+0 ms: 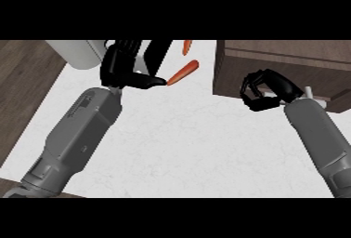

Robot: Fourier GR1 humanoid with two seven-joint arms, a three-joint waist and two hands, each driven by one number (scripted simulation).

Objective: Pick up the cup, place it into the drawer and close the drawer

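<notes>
A pale grey cup (72,53) stands on the white counter (198,144) at the far left, cut by the view's upper edge. My left hand (122,67) is just right of it, fingers pointing away and thumb stretched toward the carrot, with nothing in it. The dark wooden drawer (288,60) fills the upper right. My right hand (264,90) hovers over the drawer's near part with its fingers curled into a ring. Brown wood shows through the ring, and only a thin pale sliver shows below the fingers.
An orange carrot (184,73) lies just past the left thumb, and a second orange piece (186,45) lies farther back. Small pale parts (310,91) show on the drawer beside my right forearm. Dark wood floor borders the counter at the left.
</notes>
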